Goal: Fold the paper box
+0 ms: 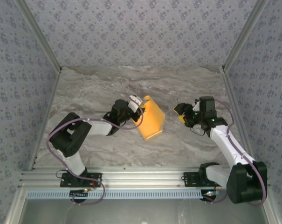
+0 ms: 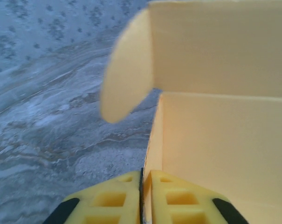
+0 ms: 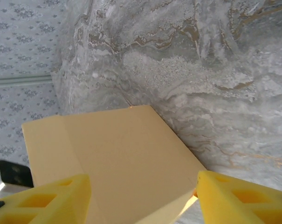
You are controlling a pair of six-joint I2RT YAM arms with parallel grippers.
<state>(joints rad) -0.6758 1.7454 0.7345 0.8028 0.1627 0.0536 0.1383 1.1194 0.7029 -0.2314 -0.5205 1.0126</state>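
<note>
The paper box (image 1: 151, 120) is an orange-yellow cardboard piece, partly folded, standing on the marble table near the middle. My left gripper (image 1: 139, 108) reaches it from the left. In the left wrist view its yellow fingers (image 2: 108, 203) are pressed together on a thin side wall of the paper box (image 2: 224, 140), and a rounded flap (image 2: 127, 79) sticks up ahead. My right gripper (image 1: 180, 114) hovers just right of the box, open. The right wrist view looks past its spread gripper (image 3: 143, 200) onto a flat panel of the paper box (image 3: 117, 154).
The marble tabletop (image 1: 131, 84) is walled by patterned panels at the back and both sides. A metal rail (image 1: 145, 179) with the arm bases runs along the near edge. Bare table lies behind and in front of the box.
</note>
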